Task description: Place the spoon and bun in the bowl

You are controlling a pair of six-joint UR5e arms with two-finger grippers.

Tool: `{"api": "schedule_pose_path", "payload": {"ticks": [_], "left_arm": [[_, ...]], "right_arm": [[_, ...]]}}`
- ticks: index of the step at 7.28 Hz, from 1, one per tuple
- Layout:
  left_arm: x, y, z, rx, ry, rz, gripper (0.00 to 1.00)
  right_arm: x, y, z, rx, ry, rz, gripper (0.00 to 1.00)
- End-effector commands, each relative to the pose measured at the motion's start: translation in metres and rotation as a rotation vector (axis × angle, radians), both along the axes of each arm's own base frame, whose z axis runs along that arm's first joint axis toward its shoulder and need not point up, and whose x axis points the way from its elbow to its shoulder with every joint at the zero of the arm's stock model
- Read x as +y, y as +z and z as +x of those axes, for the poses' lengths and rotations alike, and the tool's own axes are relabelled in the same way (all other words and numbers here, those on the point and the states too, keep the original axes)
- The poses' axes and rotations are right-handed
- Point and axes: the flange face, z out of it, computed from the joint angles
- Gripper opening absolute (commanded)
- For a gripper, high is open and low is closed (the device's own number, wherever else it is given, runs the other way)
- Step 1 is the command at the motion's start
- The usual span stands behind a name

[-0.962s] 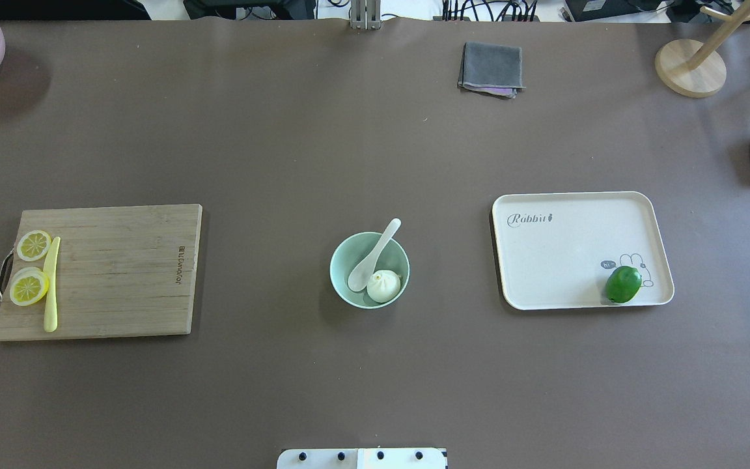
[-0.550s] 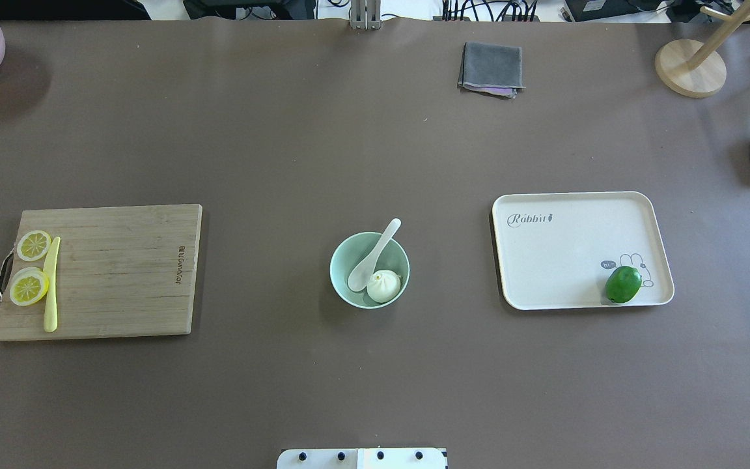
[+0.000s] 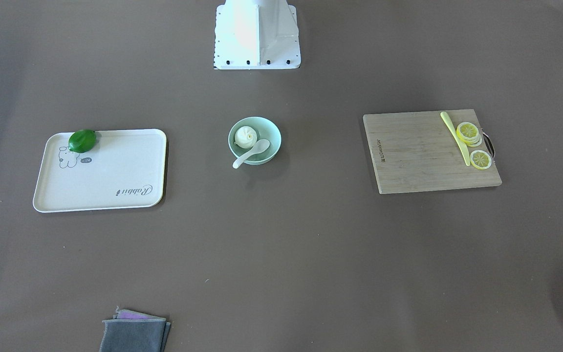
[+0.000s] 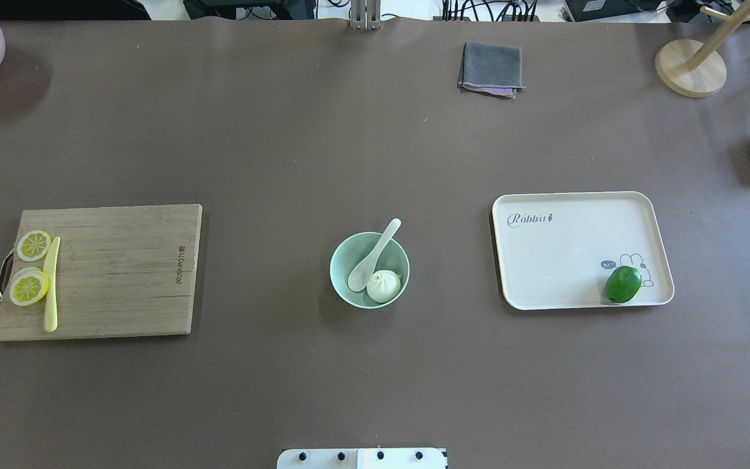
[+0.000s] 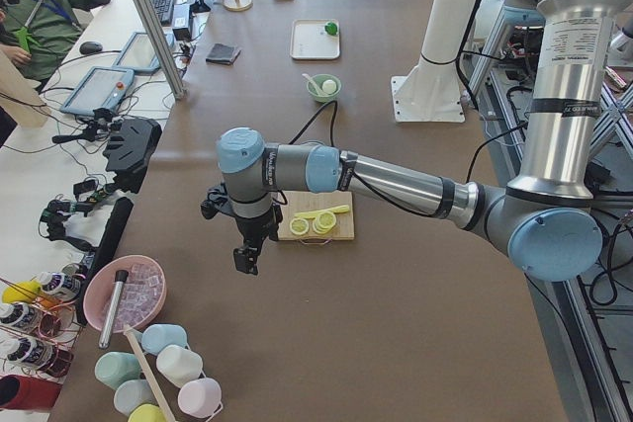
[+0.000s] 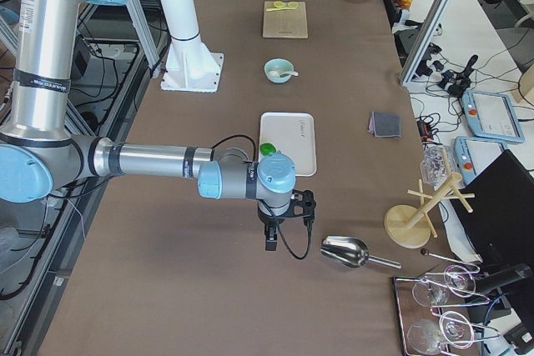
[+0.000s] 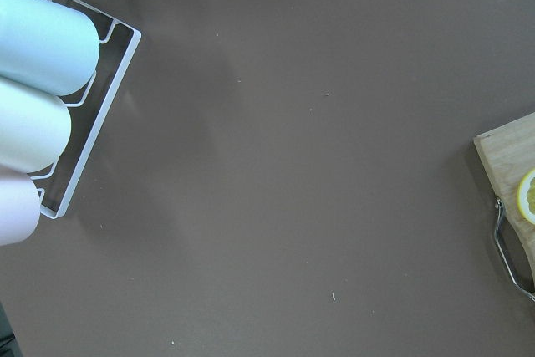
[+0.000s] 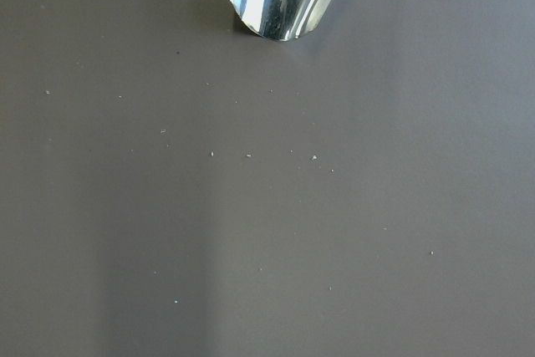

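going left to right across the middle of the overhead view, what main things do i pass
cutting board → bowl, holding the spoon and bun → tray

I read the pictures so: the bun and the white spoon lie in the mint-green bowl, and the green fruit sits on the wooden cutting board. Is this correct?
Not quite. The green fruit sits on the white tray, not the wooden cutting board; the overhead exterior view shows this. The bun and white spoon do lie in the mint-green bowl.
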Motion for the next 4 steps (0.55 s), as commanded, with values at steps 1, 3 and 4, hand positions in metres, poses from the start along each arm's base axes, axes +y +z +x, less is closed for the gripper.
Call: {"api": "schedule_pose_path", "payload": {"ticks": [1, 3, 4], "left_arm": [[0.001, 0.0013, 0.0004, 0.005, 0.0, -0.004, 0.99], [0.0017, 0.0021, 0.0005, 0.006, 0.0, -0.007, 0.99], [0.0023, 0.0027, 0.0015, 0.009, 0.002, -0.009, 0.99]], "right_arm": [[0.0002, 0.0014, 0.0, 0.0, -0.001, -0.002, 1.0], [0.0003, 0.0022, -0.0007, 0.0, -0.003, -0.003, 1.0], [0.0003, 0.0029, -0.0013, 0.0, -0.004, -0.005, 1.0]]}}
